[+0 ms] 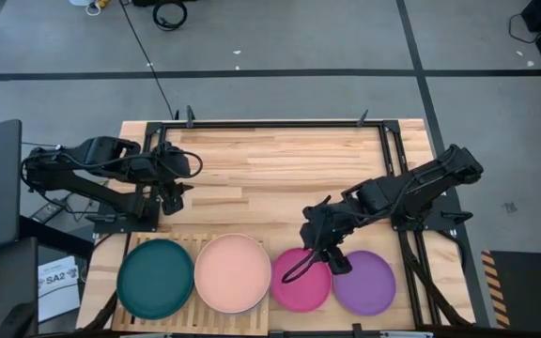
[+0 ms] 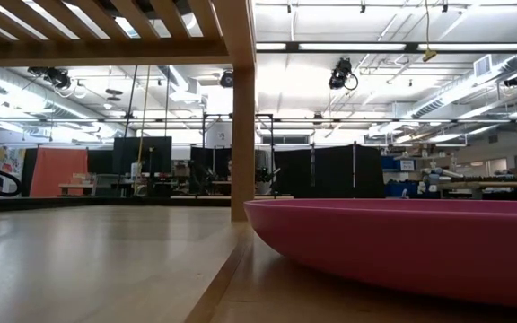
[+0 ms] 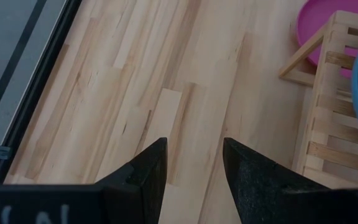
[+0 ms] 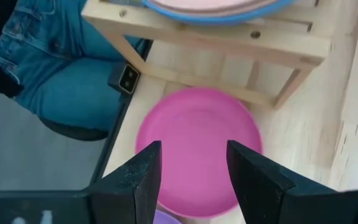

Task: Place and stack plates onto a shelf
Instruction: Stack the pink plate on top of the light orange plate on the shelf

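The magenta plate [image 1: 301, 282] is partly hidden under the right claw [image 1: 323, 255], fingers apart and empty.

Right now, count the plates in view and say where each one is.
5: teal plate and pink plate on the shelf, a blue plate under the pink, magenta plate and purple plate on the table. More may be stacked unseen.

The left gripper [image 3: 191, 163] hangs over bare butcher-block tabletop [image 3: 135, 81], its two dark fingers parted with nothing between them. At the frame's right edge stands the slatted wooden shelf [image 3: 328, 124], a magenta plate [image 3: 312, 25] beyond its corner, upper right.
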